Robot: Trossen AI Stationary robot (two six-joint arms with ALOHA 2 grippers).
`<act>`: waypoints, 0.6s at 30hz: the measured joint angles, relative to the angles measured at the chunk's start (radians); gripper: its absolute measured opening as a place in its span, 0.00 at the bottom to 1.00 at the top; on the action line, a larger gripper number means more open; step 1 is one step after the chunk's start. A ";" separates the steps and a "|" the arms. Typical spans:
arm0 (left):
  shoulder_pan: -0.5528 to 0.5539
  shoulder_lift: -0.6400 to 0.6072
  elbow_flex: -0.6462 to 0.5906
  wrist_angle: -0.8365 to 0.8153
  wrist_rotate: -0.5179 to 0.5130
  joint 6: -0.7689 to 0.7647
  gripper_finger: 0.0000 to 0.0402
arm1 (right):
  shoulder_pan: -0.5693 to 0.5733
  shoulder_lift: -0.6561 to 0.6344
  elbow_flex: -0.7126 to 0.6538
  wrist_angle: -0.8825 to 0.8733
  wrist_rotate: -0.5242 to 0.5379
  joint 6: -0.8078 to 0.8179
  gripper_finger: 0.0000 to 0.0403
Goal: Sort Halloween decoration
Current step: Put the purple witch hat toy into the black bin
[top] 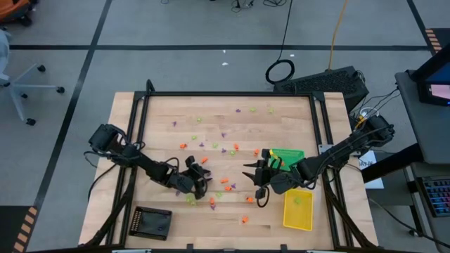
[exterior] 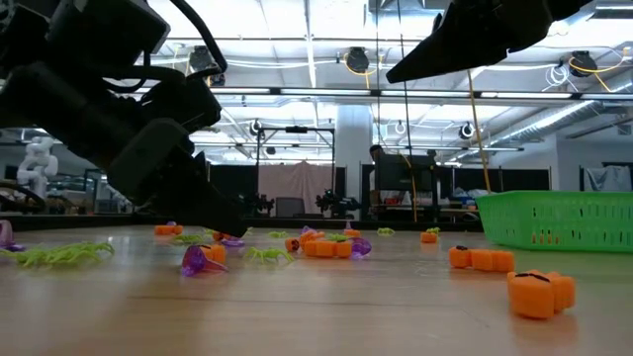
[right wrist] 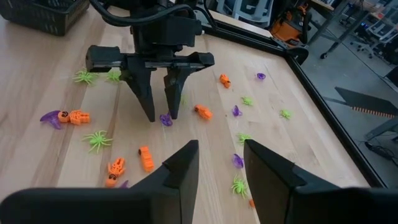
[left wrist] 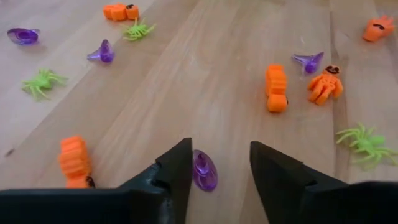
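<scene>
The Halloween decoration [top: 223, 151], dozens of tiny orange, purple and lime green trinkets, lies scattered across the wooden bench [top: 162, 112], mostly over its middle. The left gripper [left wrist: 217, 168] is down at the bench surface near the middle, its jaws parted with a gap between them, and a small purple piece [left wrist: 204, 170] lies on the wood in that gap, against one finger, not clamped. Around it lie an orange pumpkin piece [left wrist: 73, 158], an orange skeleton figure [left wrist: 324, 83] and green spiders [left wrist: 367, 142]. The right gripper [right wrist: 219, 163] hovers above the bench to the right of centre, jaws parted and holding nothing. Just beside it sit a green tray [top: 287, 157] and a yellow tray [top: 297, 209]; a black tray [top: 152, 222] sits at the near left edge.
</scene>
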 joint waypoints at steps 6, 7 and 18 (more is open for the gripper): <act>0.000 0.000 0.000 0.000 0.016 0.020 0.22 | 0.000 0.000 0.000 0.000 0.000 0.000 0.29; 0.000 0.000 0.000 -0.001 0.022 0.020 0.20 | 0.000 0.000 0.000 0.000 0.000 0.000 0.29; 0.000 0.000 0.000 -0.008 0.023 0.029 0.02 | 0.000 0.000 0.000 0.000 0.000 0.000 0.29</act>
